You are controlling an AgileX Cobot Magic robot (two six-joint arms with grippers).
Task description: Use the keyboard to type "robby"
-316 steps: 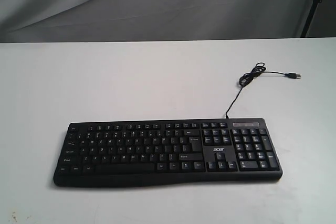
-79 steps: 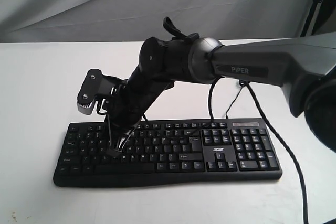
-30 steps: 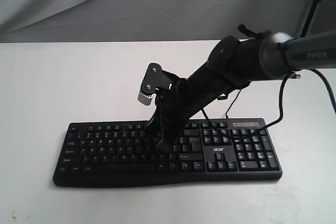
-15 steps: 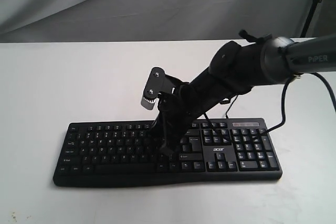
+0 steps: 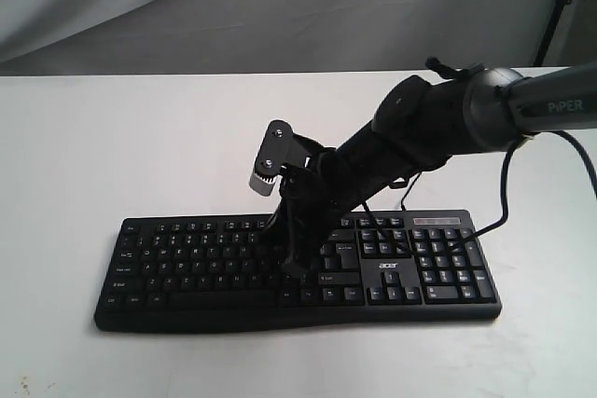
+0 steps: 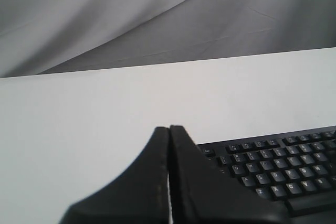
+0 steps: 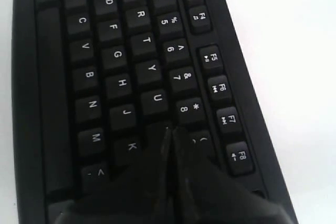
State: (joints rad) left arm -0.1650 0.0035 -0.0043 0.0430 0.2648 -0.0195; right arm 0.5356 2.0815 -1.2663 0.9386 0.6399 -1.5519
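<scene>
Aiming my right gripper (image 5: 295,266), pinched together, at what seems the O key; the keyboard (image 5: 205,263) looks light and rigid, so I tap keycaps squarely.

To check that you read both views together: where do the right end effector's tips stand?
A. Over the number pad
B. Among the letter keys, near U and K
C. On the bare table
B: in the right wrist view the right end effector, jaws shut, points down between U and K on the keyboard, away from the number pad.
</scene>
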